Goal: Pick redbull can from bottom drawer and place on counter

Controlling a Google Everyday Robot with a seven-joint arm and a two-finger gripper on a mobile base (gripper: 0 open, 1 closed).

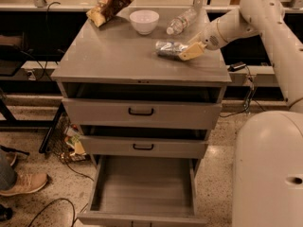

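- The redbull can (168, 48) lies on its side on the counter (113, 56), close to the right edge and about midway between the back and front edges.
- The gripper (190, 52) is at the can's right end, touching it. Its arm extends in over the right edge. We cannot tell whether it clasps the can or merely rests against it.
- Nearer the back edge we see a water bottle (182, 21) on its side and a white bowl (144, 21). A chip bag (112, 4) lies at the back left corner.
- Below the front edge, the bottom drawer (142, 219) stands pulled well out, showing its grey floor.
- The top drawer (142, 113) and middle drawer (142, 147) each stand slightly ajar.
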